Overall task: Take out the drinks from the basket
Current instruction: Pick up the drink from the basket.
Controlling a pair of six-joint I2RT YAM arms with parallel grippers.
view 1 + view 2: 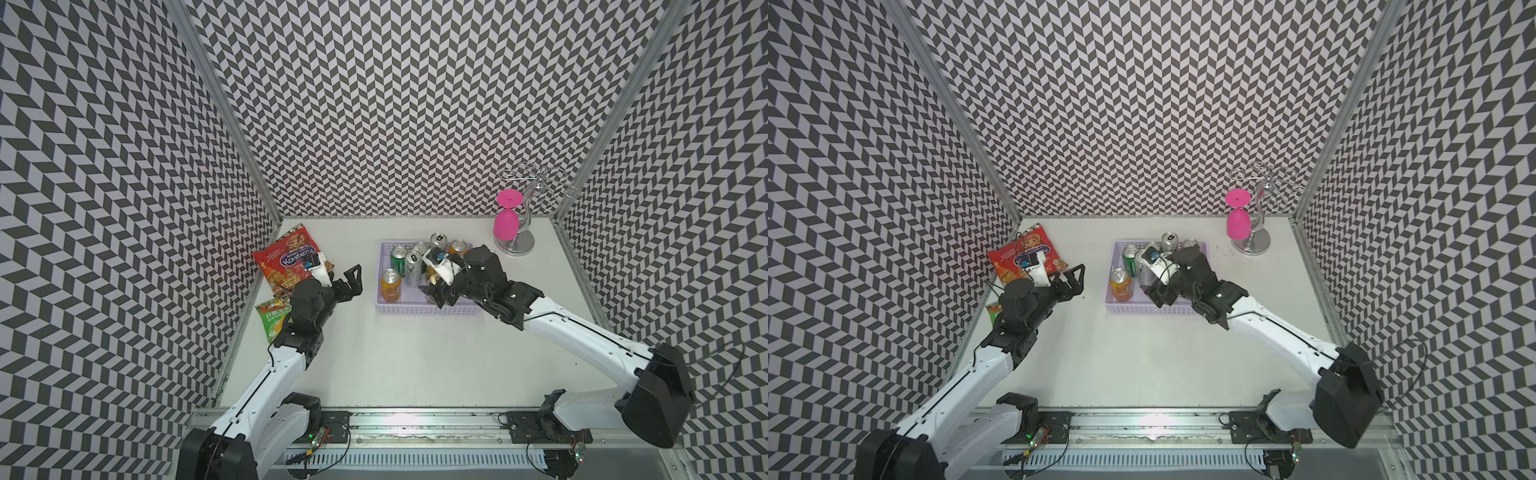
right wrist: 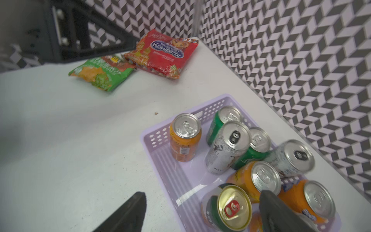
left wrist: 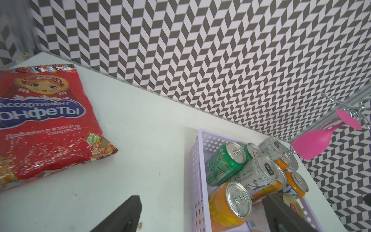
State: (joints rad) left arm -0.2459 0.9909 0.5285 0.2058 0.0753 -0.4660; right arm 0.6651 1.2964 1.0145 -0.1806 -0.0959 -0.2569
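Right gripper (image 2: 202, 195) spread wide, over basket (image 1: 415, 309), above gold-top can (image 2: 232, 206), not clamping. Drinks (image 2: 228, 146) crowded inside basket, some leaning. Left gripper (image 1: 351, 282) released, beside basket, probably giving room.

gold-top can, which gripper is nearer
Right. The right gripper is open just above the gold-top can, over the basket; the left gripper hovers outside the basket's left wall.

The basket (image 2: 158, 136) is lavender, its sides dotted with round holes. Inside it: orange cans (image 2: 184, 146), green cans (image 2: 215, 126), silver-white cans (image 2: 224, 152) and one gold-topped can (image 2: 232, 206). Beside the basket lie a red bag (image 2: 164, 54) and a green bag (image 2: 100, 74); behind it is a pink goblet (image 1: 506, 222). The walls (image 1: 395, 104) are patterned with black-and-white chevrons.
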